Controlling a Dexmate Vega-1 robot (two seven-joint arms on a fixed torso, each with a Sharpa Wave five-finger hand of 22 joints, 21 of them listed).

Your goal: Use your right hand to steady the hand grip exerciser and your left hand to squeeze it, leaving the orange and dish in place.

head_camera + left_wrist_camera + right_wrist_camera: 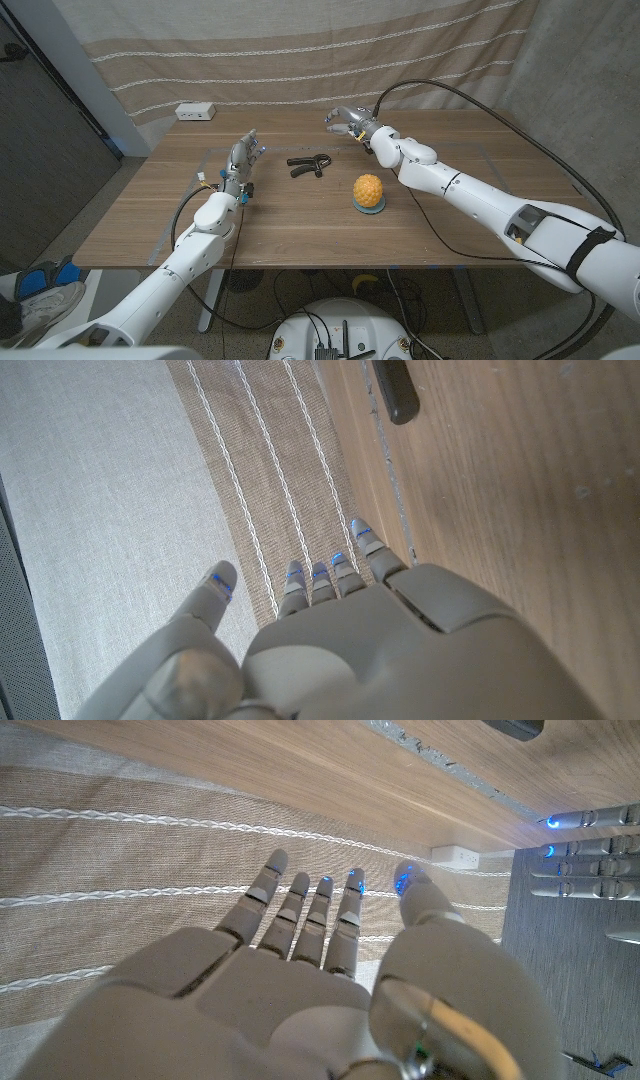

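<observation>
flanking the hand grip exerciser [311, 163], left robot hand [243, 158] and right robot hand [349, 122], fingers spread, empty

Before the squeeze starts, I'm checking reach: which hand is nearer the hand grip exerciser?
The right hand, hovering near the black hand grip exerciser. The left hand hovers farther off, to the left. Both hold nothing.
</observation>
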